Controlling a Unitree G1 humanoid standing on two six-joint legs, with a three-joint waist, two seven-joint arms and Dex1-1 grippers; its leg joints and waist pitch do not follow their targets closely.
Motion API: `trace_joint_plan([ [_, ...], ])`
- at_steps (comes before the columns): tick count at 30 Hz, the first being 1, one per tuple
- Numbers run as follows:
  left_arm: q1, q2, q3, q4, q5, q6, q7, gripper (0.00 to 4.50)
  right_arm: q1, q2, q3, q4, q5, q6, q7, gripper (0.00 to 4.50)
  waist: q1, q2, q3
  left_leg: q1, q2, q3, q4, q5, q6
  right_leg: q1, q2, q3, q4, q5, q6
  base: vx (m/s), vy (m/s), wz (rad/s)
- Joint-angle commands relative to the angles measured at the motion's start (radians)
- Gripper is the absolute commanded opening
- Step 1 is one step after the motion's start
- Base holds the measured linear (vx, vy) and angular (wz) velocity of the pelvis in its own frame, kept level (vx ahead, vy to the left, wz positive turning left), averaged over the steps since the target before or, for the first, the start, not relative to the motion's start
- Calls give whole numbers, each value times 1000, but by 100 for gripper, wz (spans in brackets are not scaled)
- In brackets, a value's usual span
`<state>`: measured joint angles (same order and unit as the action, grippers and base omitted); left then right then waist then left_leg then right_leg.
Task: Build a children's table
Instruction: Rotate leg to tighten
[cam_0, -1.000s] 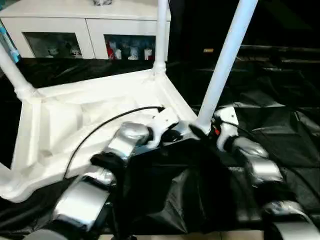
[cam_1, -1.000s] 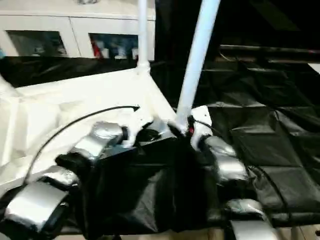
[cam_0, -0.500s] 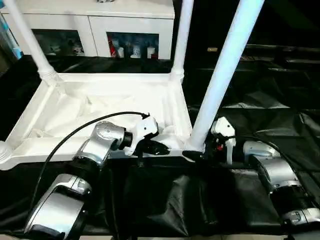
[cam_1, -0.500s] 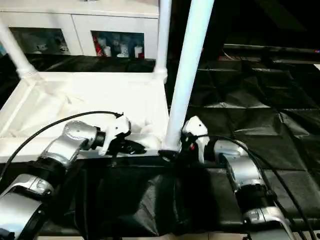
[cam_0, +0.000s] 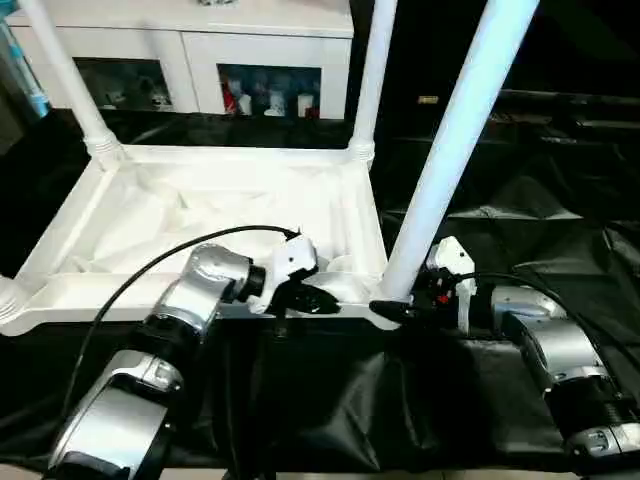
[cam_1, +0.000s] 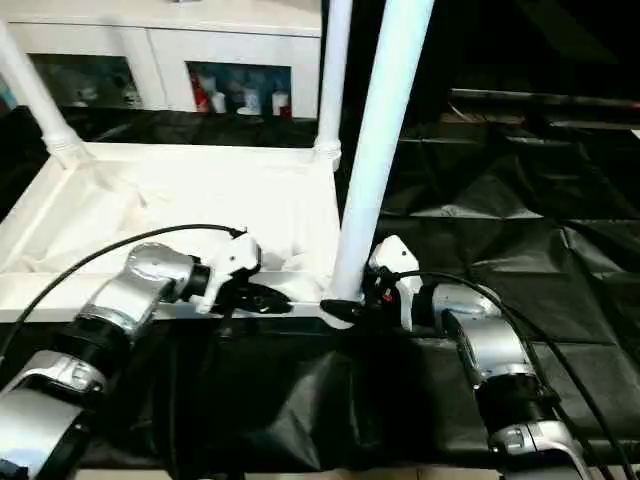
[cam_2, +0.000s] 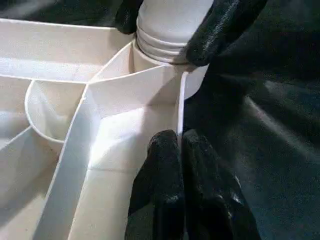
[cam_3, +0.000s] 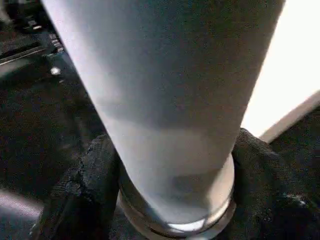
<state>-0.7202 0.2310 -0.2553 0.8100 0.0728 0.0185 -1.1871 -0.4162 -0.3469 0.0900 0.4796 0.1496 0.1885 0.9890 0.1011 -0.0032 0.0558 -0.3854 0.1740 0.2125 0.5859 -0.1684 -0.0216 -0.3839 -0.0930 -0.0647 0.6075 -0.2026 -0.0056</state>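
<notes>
1. The children's table (cam_0: 200, 215) lies upside down on the black-draped surface (cam_0: 560, 230), its ribbed underside facing up and its near rim along the surface's near edge. We see legs rising from its corners.

2. The near-right leg (cam_0: 450, 150) stands in the table's near-right corner socket (cam_2: 160, 60). Its long axis runs almost upright, leaning slightly away from the tabletop.

3. Our right pincer (cam_0: 400, 305) reaches in level from the right and brackets the base of this leg, one black finger (cam_3: 82, 200) on each side of the collar. The fingers appear to touch the leg; we cannot tell whether they clamp firmly.

4. Our left pincer (cam_0: 315, 298) is clenched, its fingertips (cam_2: 167, 150) nearly together. It rests at the table's near rim, just left of the same socket, with the thin rim wall between the fingers.

5. We judge the right arm the nearer to the leg. The coming move turns on this: the leg's foot lies directly between the right fingers, so any seating push must follow the upright axis into the socket.
</notes>
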Motion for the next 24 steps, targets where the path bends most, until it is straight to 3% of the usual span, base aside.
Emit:
trace_joint_plan([
  [1,-54,-51,34,49,7,11,188,0,7,62,23,63,-48,11,-127,274,-9,-14,-53,34,69,-40,-78,-311,-6,18,-84,50,-94,-366,-202,0,0,0],
  [3,-93,-95,48,104,20,35,308,0,-16,123,-27,123,-48,18,-283,273,-17,-13,-54,39,68,-44,-80,-340,-30,13,-85,49,-100,-417,-186,0,0,0],
  [4,-101,-106,50,114,22,41,334,0,-20,136,-38,132,-47,21,-316,273,-20,-16,-54,36,67,-47,-81,-345,-31,17,-84,48,-103,-432,-173,0,0,0],
  [6,-126,-150,58,142,24,61,412,0,-43,183,-60,175,-50,18,-420,273,-23,-9,-54,38,69,-46,-83,-351,-33,12,-83,50,-104,-412,-172,0,0,0],
  [11,-165,-231,60,190,26,56,491,0,-103,275,-66,248,-59,-13,-537,273,-23,-7,-59,32,63,-42,-80,-321,-18,17,-80,50,-100,-329,-182,0,0,0],
  [14,-176,-246,61,206,23,43,493,0,-115,297,-61,246,-57,-33,-513,342,-19,-9,-62,28,64,-40,-79,-275,6,25,-79,49,-92,-255,-192,0,0,0],
  [18,-164,-223,55,194,18,13,431,0,-106,263,-42,216,-51,-43,-424,372,-17,-11,-64,24,64,-39,-76,-229,36,31,-78,47,-83,-176,-213,0,0,0],
  [20,-146,-194,40,179,21,-3,367,0,-87,212,7,189,-72,-65,-331,372,-14,-12,-63,24,64,-38,-74,-230,43,33,-78,46,-84,-183,-214,0,0,0],
  [24,-105,-137,25,138,13,-27,238,0,-46,130,31,110,-46,-67,-155,372,-11,-12,-59,22,67,-38,-75,-249,58,35,-80,48,-88,-218,-208,0,0,0],
])
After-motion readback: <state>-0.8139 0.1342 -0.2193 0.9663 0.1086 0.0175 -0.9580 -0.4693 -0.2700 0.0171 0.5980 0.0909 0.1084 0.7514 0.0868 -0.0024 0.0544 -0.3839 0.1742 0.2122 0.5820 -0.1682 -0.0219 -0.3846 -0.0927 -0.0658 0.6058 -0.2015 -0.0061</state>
